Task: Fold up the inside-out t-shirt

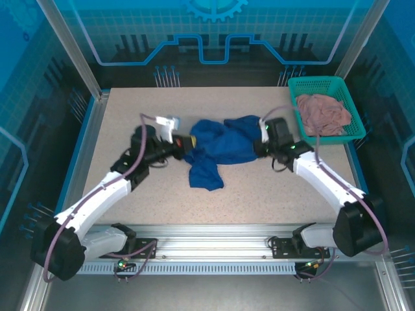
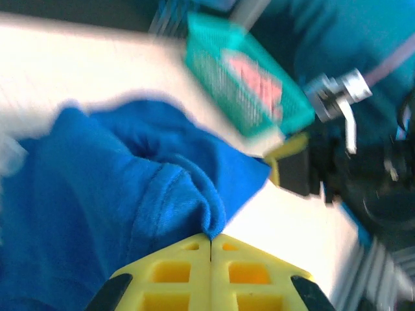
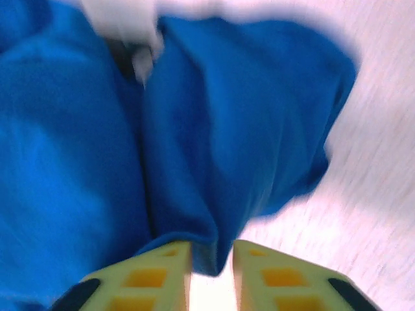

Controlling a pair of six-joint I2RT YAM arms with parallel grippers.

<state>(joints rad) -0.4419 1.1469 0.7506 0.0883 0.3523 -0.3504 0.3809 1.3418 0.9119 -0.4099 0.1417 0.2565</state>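
Royal-blue cotton is hanging crumpled above mid-table in the overhead view: the inside-out t-shirt point(image 1: 220, 146) is bunching between the two arms, well apart from the teal basket point(image 1: 324, 81), which is sitting at the far right corner of the table point(image 1: 259, 201) and holding a dusty-pink garment point(image 1: 322, 111). The left gripper point(image 1: 188, 144) is meeting the shirt's left edge and the right gripper point(image 1: 262, 139) its right edge (fingers too small to read here). The left wrist view is showing yellow fingers point(image 2: 175, 272) pressed together, nipping a ridge of blue cloth, with the basket blurring behind. In the right wrist view, fingers point(image 3: 149, 275) are standing slightly parted with a blue fold dipping between them, and blur is hiding any contact.
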